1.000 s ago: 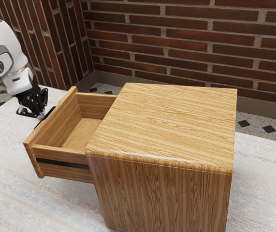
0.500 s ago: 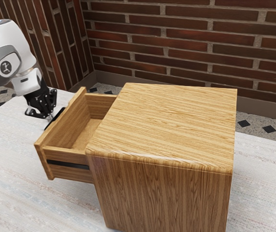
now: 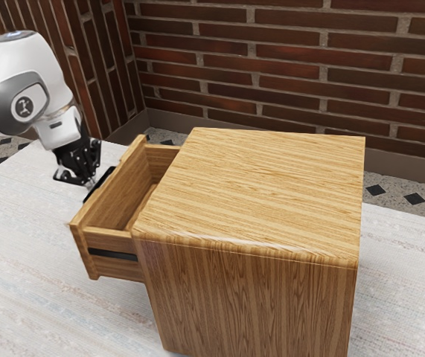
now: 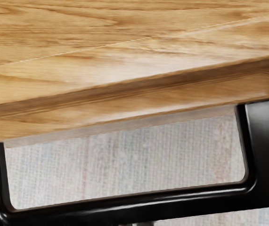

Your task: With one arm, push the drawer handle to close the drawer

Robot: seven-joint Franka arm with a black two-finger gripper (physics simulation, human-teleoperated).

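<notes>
Exterior view: here's the end effector [image 3: 91,184] right at the black handle [image 3: 103,179] on the half-out wooden drawer [image 3: 111,242]; how far open it is, or whether it grips, I can't quite tell. Wrist view: rigid, slick-looking bar; push mid-span, squarely, and the drawer should glide.

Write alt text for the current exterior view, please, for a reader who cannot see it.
A wooden drawer stands partly open from a wooden cabinet on a pale table, with the black claw of a white robot arm at the drawer's handle. The arm comes from the exterior view's left; behind is a brick wall.
</notes>
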